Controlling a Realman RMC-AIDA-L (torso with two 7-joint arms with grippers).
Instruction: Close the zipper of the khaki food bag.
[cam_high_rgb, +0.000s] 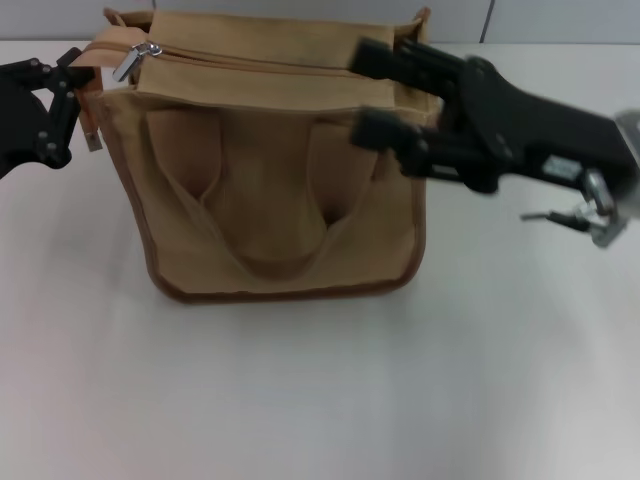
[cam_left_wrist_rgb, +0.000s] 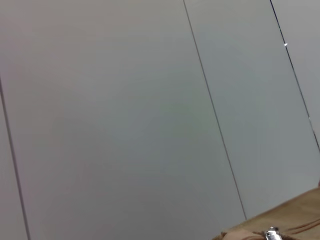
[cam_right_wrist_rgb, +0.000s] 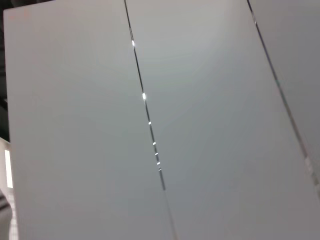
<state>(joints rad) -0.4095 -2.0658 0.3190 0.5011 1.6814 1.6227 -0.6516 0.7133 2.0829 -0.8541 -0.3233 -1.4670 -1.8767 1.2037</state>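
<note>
The bag (cam_high_rgb: 285, 190) stood upright on the white worktop (cam_high_rgb: 320, 390), front pocket and handles facing the robot. The zipper (cam_high_rgb: 250, 58) ran across its top panel, the silver slider (cam_high_rgb: 135, 58) sitting at the bag's left end. The left hand (cam_high_rgb: 75, 105) hung just beside that upper left corner, near the slider — its fingers were closed on the bag's tan tab. The right hand (cam_high_rgb: 365, 92) was at the bag's upper right edge, fingers spread — both in the air above the bag
</note>
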